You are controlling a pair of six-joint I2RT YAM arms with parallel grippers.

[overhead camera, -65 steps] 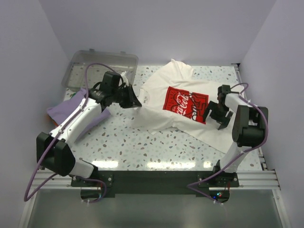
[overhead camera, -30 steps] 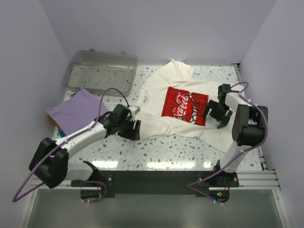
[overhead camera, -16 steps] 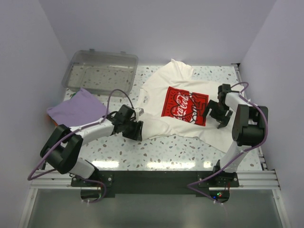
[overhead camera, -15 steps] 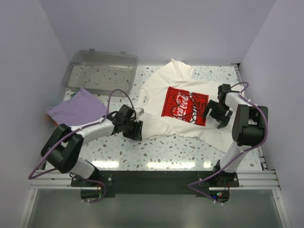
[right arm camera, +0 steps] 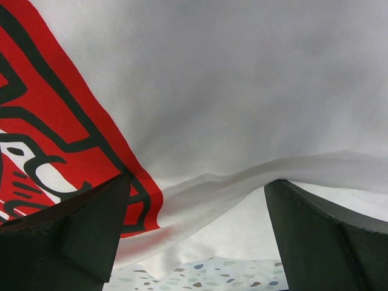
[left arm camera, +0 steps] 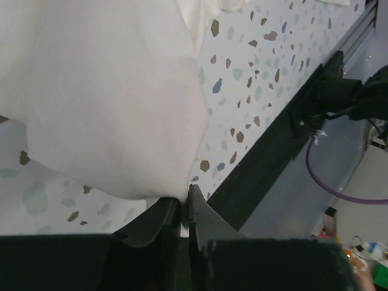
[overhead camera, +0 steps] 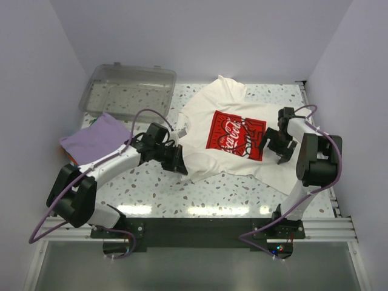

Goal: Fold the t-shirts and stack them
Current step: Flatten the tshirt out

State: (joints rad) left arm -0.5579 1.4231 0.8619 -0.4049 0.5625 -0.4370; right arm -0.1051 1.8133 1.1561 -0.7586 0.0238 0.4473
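The cream-white t-shirt (overhead camera: pixel 236 115) with a red square logo (overhead camera: pixel 235 133) lies spread across the middle and right of the table. My left gripper (overhead camera: pixel 180 168) is shut on the shirt's near-left edge; the left wrist view shows white cloth (left arm camera: pixel 109 91) pinched between the shut fingers (left arm camera: pixel 195 209). My right gripper (overhead camera: pixel 276 148) is open over the shirt's right side, its fingers (right arm camera: pixel 315 230) wide apart above a fold of white cloth (right arm camera: pixel 242 176). The lavender t-shirt (overhead camera: pixel 97 140) lies folded at the left edge.
A clear plastic bin (overhead camera: pixel 128 91) stands at the back left. Bare speckled tabletop (overhead camera: pixel 151 188) runs along the front. The black front rail (overhead camera: pixel 200 227) and both arm bases are at the near edge.
My left gripper moved from the shirt's collar side down to its near-left edge, closed on it, and has now shifted slightly right with the cloth. The right arm has not moved.
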